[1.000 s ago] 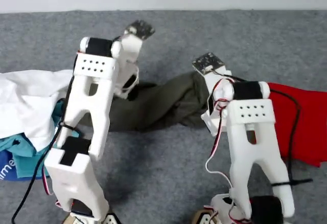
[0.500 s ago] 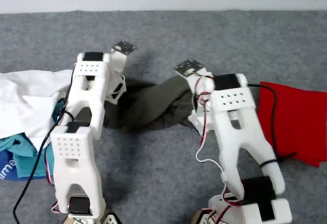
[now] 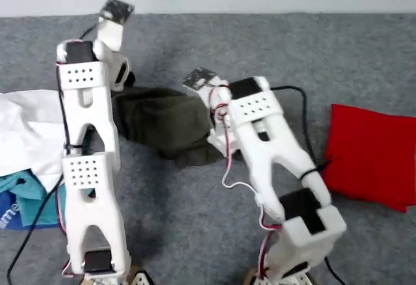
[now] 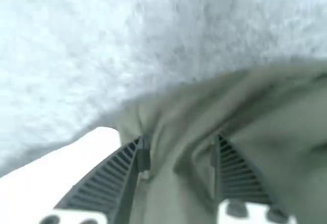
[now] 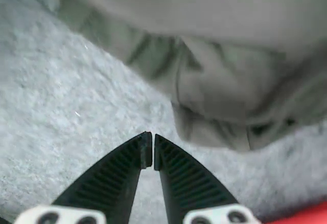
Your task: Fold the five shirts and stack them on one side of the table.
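An olive shirt (image 3: 162,122) lies bunched in the middle of the grey table. My left gripper (image 4: 179,147) is open over the olive shirt (image 4: 255,106) at its left edge, with cloth between the ribbed fingers (image 4: 130,165). In the high view the left gripper (image 3: 122,82) sits at the shirt's far left corner. My right gripper (image 5: 153,137) is shut with nothing in it, just off the near edge of the olive shirt (image 5: 204,40), low over the table. A folded red shirt (image 3: 370,155) lies at the right.
A crumpled white shirt (image 3: 26,129) lies at the left edge, with teal (image 3: 23,190) and blue (image 3: 13,217) shirts beneath it. The grey felt table (image 3: 292,51) shows bare behind the arms and between the olive and red shirts.
Both arms swung to the left. The olive shirt was bunched from a long strip into a compact heap. The red shirt is now uncovered by the right arm.
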You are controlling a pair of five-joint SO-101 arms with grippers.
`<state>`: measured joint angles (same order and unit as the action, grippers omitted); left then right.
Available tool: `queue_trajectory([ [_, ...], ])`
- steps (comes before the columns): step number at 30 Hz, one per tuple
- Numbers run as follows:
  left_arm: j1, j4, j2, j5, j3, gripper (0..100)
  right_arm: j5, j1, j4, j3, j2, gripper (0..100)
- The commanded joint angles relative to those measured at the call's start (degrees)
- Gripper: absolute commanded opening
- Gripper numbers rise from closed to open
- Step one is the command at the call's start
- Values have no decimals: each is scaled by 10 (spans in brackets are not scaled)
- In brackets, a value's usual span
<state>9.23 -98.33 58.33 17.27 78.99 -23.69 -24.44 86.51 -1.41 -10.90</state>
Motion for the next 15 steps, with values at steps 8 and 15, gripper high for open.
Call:
queue_trajectory([
  [8,28,-22,-35,-6,100,204,34,-102,71,-164,-116,144],
  [15,46,-22,-34,-34,100,205,55,-134,81,-297,-236,143],
])
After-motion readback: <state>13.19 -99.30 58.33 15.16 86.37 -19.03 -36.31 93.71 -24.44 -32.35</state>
